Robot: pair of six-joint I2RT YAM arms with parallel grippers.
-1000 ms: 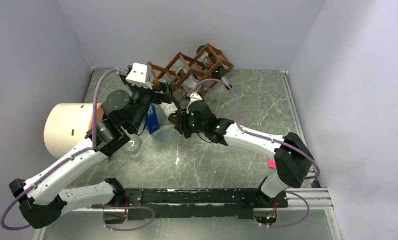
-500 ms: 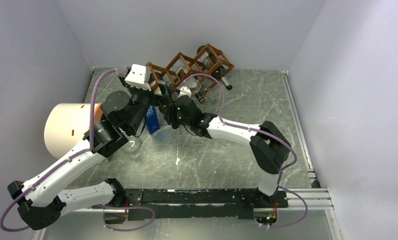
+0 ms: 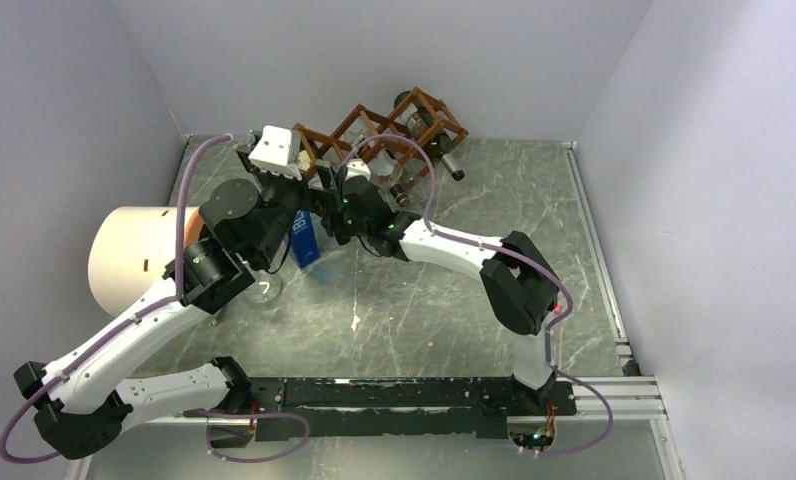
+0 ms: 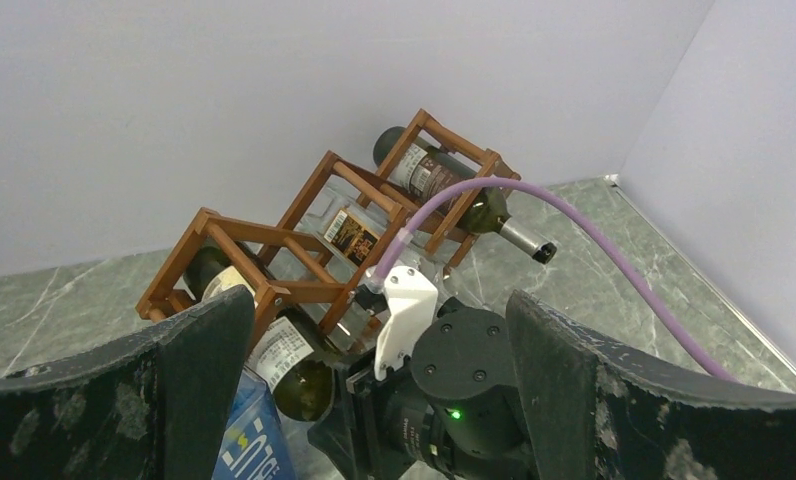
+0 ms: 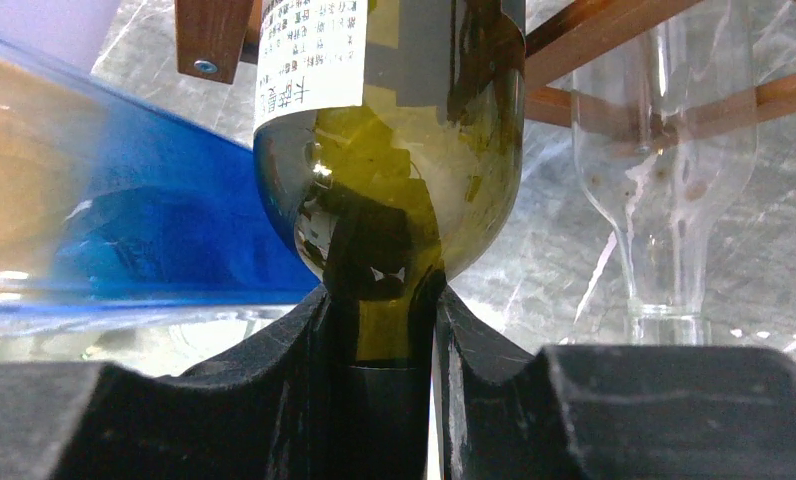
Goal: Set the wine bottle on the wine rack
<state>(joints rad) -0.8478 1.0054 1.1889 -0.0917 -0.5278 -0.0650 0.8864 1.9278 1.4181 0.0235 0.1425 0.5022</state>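
Your right gripper (image 5: 384,335) clamps the neck of the wine bottle (image 5: 394,190), whose body sits partway in the end cell of the wine rack (image 4: 259,237), at 11 o'clock on the table (image 3: 454,300). Your left gripper (image 4: 379,345) hangs spread and empty. Push off-axis and you may shove the rack.

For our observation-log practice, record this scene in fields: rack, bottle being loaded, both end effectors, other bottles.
Wine rack: reddish-brown, diamond cells, by the far wall
Wine bottle: green, body partly inside the left-end cell
Right end effector: shut on the wine bottle's neck
Left end effector: open, empty
Other bottles: dark bottle, right-end cell; clear bottle, middle cell
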